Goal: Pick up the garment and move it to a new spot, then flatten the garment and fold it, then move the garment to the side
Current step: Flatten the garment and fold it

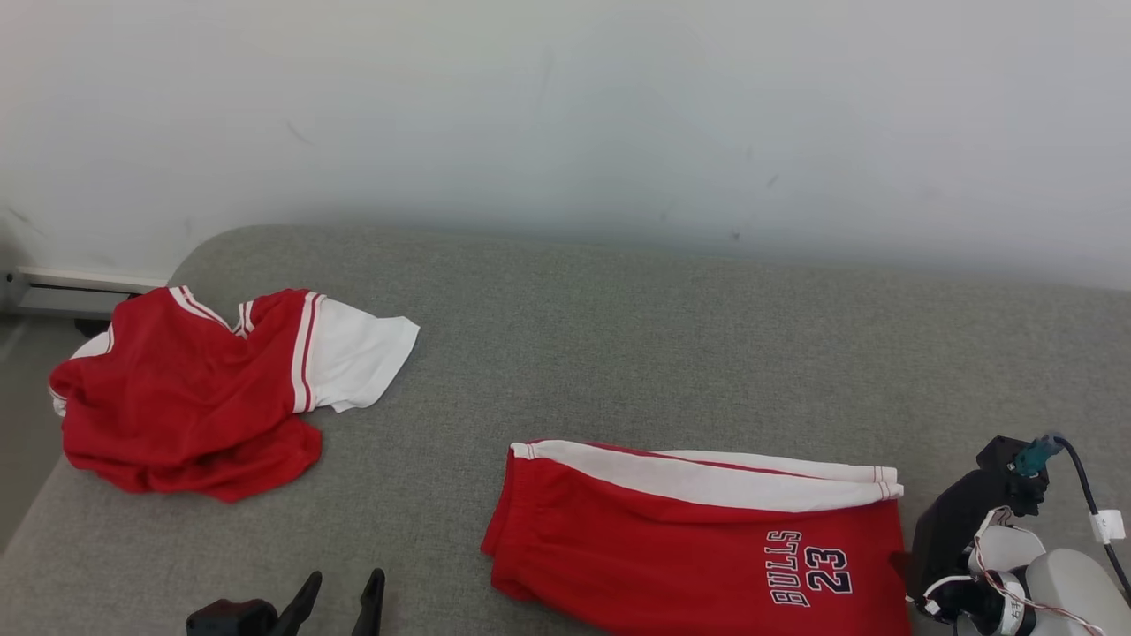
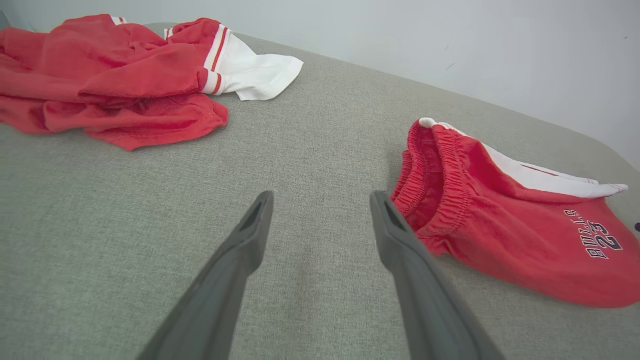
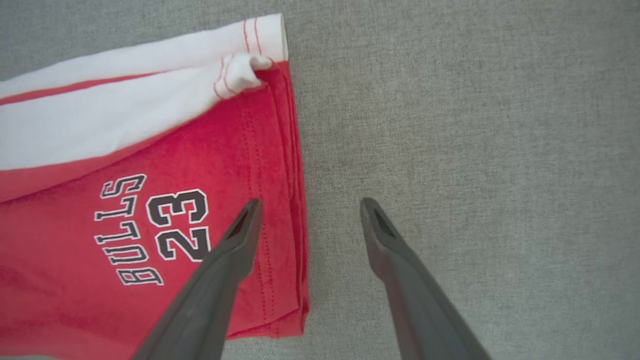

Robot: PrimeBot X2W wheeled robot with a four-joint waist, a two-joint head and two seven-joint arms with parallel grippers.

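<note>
The garment, red shorts [image 1: 671, 548] with a white side stripe and "BULLS 23" print, lies flat on the grey cushion [image 1: 618, 353], waistband to the left. My left gripper [image 2: 321, 195] is open, low over the cushion just left of the elastic waistband [image 2: 440, 190]; in the head view the left gripper [image 1: 346, 579] shows at the bottom edge. My right gripper [image 3: 310, 202] points down, open, straddling the hem edge of the shorts [image 3: 175, 150]: one finger [image 3: 235, 245] is over red cloth, the other over bare cushion. The right wrist [image 1: 972, 521] hangs by the shorts' right end.
A crumpled red jersey [image 1: 185, 397] with white sleeves lies at the cushion's far left, near its edge. A pale wall [image 1: 565, 115] stands behind the cushion. Bare grey cushion stretches between the two clothes and behind the shorts.
</note>
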